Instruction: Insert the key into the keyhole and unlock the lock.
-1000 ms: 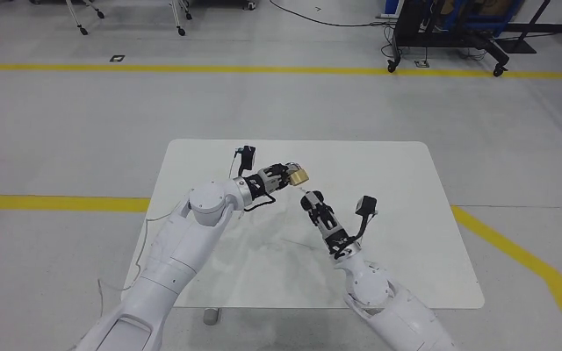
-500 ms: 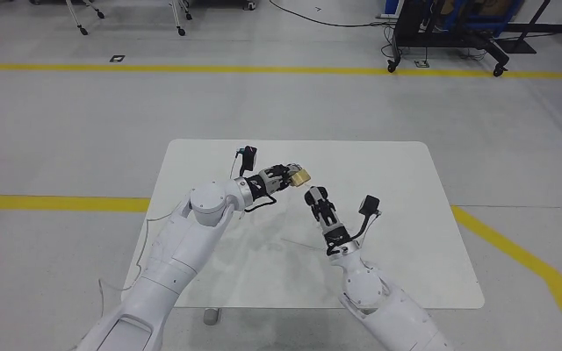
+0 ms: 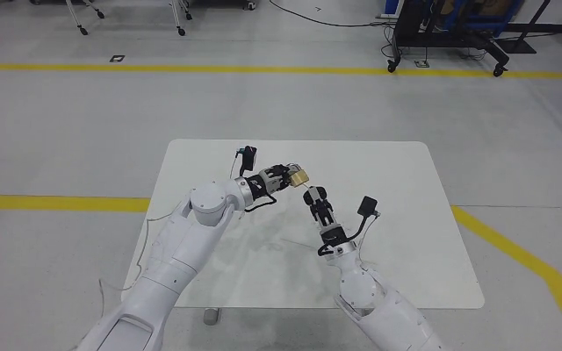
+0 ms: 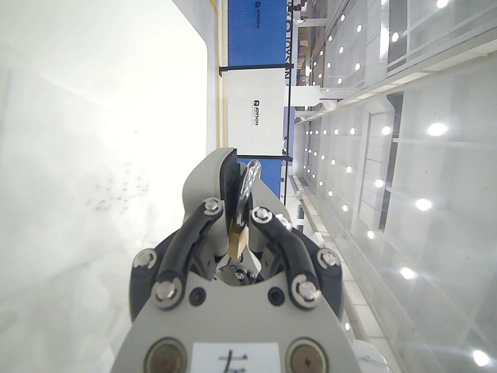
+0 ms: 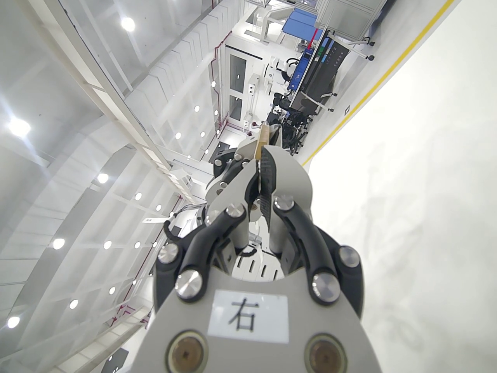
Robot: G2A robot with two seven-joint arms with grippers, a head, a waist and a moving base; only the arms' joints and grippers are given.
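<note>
A brass padlock [image 3: 299,176] hangs above the white table [image 3: 395,175], with my left gripper [image 3: 286,173] shut on it. In the left wrist view the silver shackle [image 4: 248,182] sits between the pads of the left gripper [image 4: 244,188] and the brass body [image 4: 237,240] lies nearer the wrist. My right gripper [image 3: 313,193] sits just below and to the right of the padlock, pointing at it. In the right wrist view the right gripper [image 5: 260,159] is shut on a thin metal key [image 5: 256,180], whose tip points at the padlock [image 5: 263,139], seen edge-on just beyond.
The bare tabletop lies under both arms, with its front edge [image 3: 351,307] near the robot. A black wheeled rack [image 3: 457,35] stands on the floor far behind the table. Yellow floor lines [image 3: 88,204] run past the table.
My right gripper has moved a little forward toward the padlock. The left gripper and the padlock have stayed in place.
</note>
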